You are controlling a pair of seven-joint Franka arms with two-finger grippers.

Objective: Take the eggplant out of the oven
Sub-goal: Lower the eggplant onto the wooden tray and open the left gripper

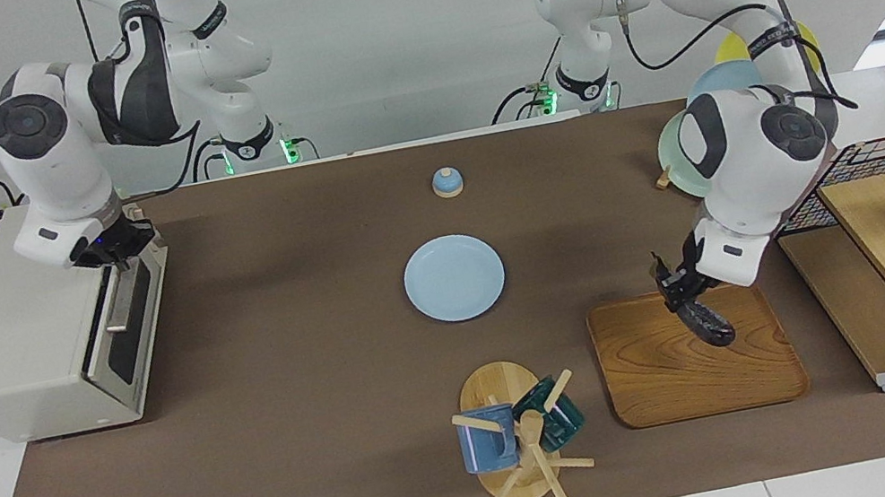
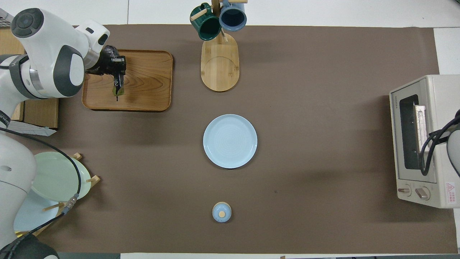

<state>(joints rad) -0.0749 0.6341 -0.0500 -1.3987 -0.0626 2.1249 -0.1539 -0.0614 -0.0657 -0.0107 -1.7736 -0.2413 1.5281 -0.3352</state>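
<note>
Light blue plate (image 1: 454, 277) lies mid-table; mug rack (image 1: 514, 439) stands beside wooden tray (image 1: 656, 375). Left gripper (image 1: 682, 299) clamps eggplant (image 1: 707, 322) over the tray. Right gripper (image 1: 110, 250), fingertips together, sits at closed oven (image 1: 47, 327) door's top edge

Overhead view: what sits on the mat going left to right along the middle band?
Wooden tray with the eggplant held over it by the left gripper → mug rack → blue plate → oven.

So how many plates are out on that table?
4: a light blue plate flat mid-table, plus green, blue and yellow plates standing in a rack at the left arm's end, partly hidden.
</note>
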